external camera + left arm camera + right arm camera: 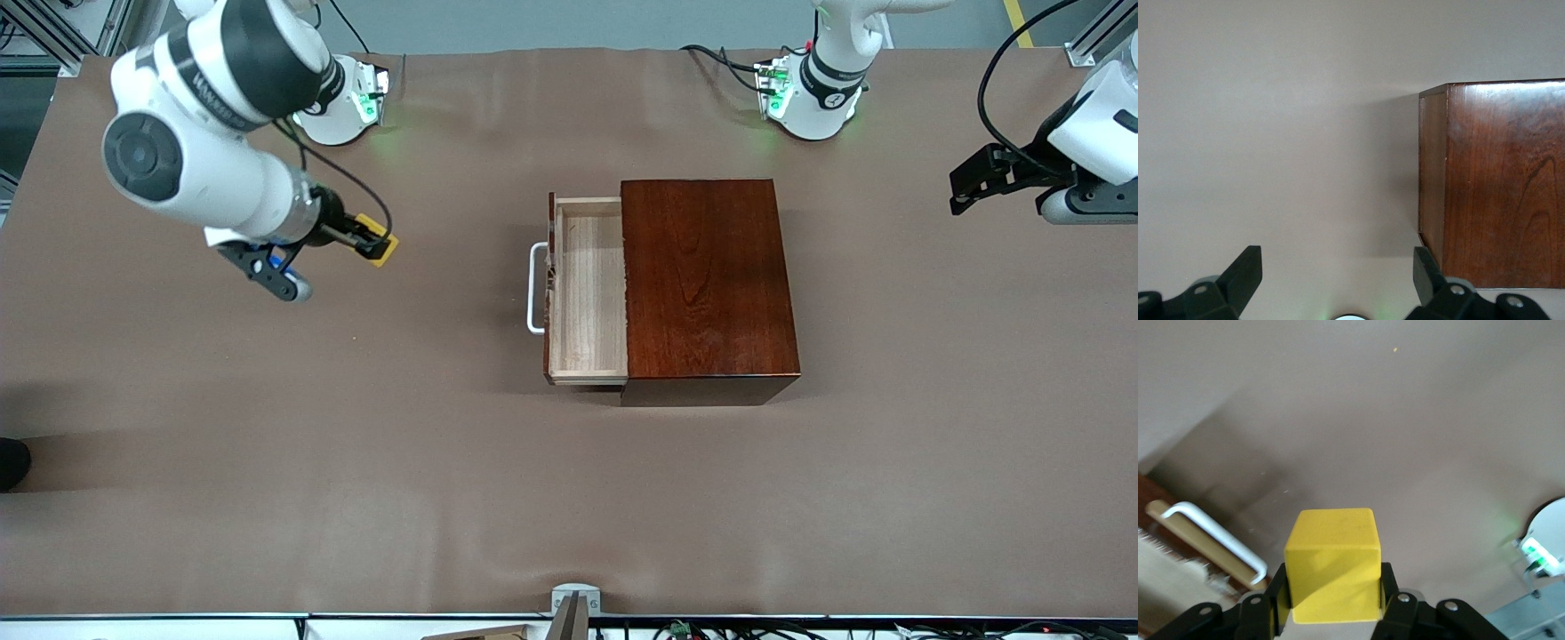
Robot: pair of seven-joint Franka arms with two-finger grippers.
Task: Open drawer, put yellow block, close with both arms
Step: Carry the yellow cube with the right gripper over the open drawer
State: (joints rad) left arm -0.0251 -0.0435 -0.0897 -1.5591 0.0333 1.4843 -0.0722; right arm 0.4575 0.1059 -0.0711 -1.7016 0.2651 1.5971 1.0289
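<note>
Drawer: pulled out of the dark wooden box toward the right arm's end of the table; its pale tray is seen bare inside, with the white handle at its front.
Yellow block: gripped in the right hand, raised over bare table, well apart from the drawer toward the right arm's end.
Right hand: clamped on two opposite faces of the yellow block, which fills the gap between the black fingers.
Left hand: held over the table at the left arm's end, well apart from the box; its fingers are spread wide with nothing between them.
Front view only: the whole layout is given, with both arm bases lit green and the full length of the open drawer.
Right wrist view only: the yellow block is shown close up, seated between the fingers, with the handle and the drawer front in one corner.
Left wrist view only: the box is seen from its closed end, just past the open hand; the drawer and the block are not shown there.
</note>
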